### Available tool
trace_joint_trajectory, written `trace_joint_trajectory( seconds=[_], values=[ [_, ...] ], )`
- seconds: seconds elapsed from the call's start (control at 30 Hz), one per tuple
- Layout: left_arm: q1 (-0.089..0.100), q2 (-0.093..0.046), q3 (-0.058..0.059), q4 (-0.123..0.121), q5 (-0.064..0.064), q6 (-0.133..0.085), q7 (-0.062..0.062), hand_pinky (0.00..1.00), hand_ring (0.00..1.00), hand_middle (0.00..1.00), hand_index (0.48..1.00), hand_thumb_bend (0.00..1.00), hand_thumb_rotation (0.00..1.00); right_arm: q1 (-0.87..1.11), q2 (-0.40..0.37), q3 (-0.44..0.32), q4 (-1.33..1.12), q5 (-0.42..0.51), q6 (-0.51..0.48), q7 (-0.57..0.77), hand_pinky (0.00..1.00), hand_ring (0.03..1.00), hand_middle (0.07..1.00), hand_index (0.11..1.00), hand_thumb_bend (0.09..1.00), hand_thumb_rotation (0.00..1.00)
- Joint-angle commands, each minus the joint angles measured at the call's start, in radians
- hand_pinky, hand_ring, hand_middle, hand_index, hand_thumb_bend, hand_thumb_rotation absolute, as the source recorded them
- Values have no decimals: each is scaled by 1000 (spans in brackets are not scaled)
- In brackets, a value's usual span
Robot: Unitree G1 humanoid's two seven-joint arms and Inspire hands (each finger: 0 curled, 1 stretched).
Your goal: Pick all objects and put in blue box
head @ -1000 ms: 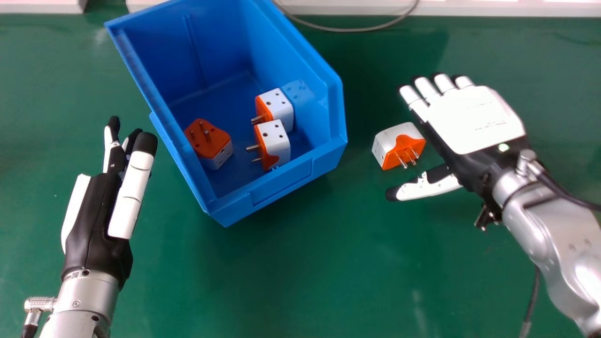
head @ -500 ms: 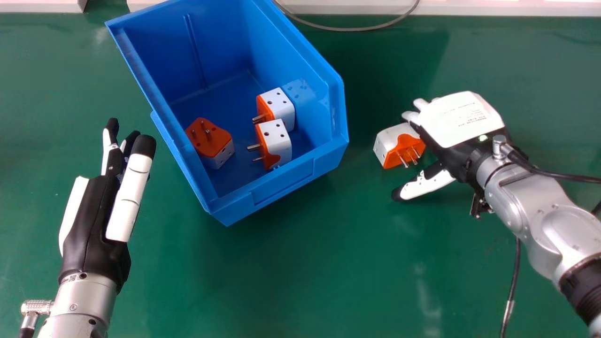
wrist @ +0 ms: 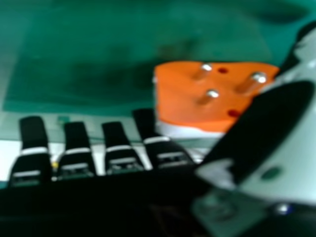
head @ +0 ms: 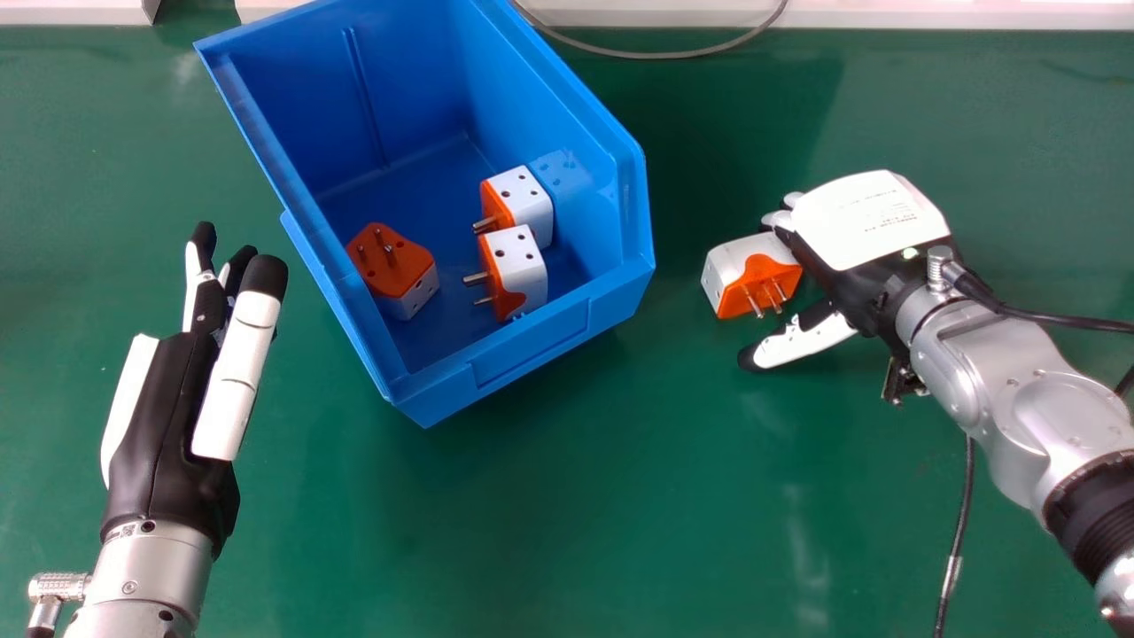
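Note:
On the green table, right of the blue box (head: 532,350), lies a white and orange plug adapter (head: 740,270) with its pins facing out. My right hand (head: 868,221) is low beside it, palm down; the adapter sits at the opening between thumb and fingers, which are not closed round it. In the right hand view, the adapter's orange pin face (wrist: 180,96) is near the thumb of my open right hand (wrist: 76,143). Three adapters rest inside the box: one orange side up (head: 399,261), two side by side (head: 532,204). My left hand (head: 168,416) is open left of the box.
A grey cable (head: 682,55) curves along the far edge of the table (head: 567,514), near a white ledge (head: 930,13). A black cable (head: 959,523) hangs by the right forearm.
My right hand has come down beside the loose adapter, its fingers now angled downward at the adapter's side. The left hand has shifted slightly left.

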Motion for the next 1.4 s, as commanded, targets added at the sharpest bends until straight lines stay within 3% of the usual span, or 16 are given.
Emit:
trace_joint_trajectory(
  seconds=[0.0,0.5,0.57,0.67,0.73,0.9,0.93,0.97,1.07,1.37],
  values=[
    [4,9,6,-21,2,-1,2,952,973,993,986,752,947,-43,0,2,10,17,-3,-31,761,876,904,842,628,674],
    [30,11,1,-62,12,14,0,946,973,994,985,751,948,-98,29,44,86,16,-12,-68,746,863,885,830,626,670],
    [35,12,1,-67,15,14,0,940,972,994,986,749,948,-107,34,43,93,21,-20,-75,728,844,869,815,580,631],
    [39,11,1,-69,16,14,1,936,972,994,986,747,949,-112,44,30,116,41,-34,-106,656,778,802,735,495,533],
    [49,8,0,-82,16,15,1,935,972,994,986,749,949,-112,59,12,149,79,-45,-144,582,671,701,631,502,342],
    [69,2,1,-112,7,19,-1,934,972,994,986,749,949,-109,74,-2,213,140,-86,-208,245,482,526,525,512,89],
    [73,2,1,-117,5,20,-1,934,972,994,986,749,949,-109,72,2,217,139,-91,-215,245,482,526,525,512,89],
    [77,1,2,-122,4,21,-1,935,972,994,986,748,949,-109,67,7,218,136,-98,-219,180,393,497,507,514,57],
    [83,1,6,-128,-6,22,-4,936,972,994,987,746,950,-115,56,17,217,128,-103,-201,121,248,479,490,517,29],
    [115,4,16,-168,-16,28,-12,956,975,998,989,752,952,-144,44,61,229,107,-100,-169,124,160,470,482,522,1]
  ],
)
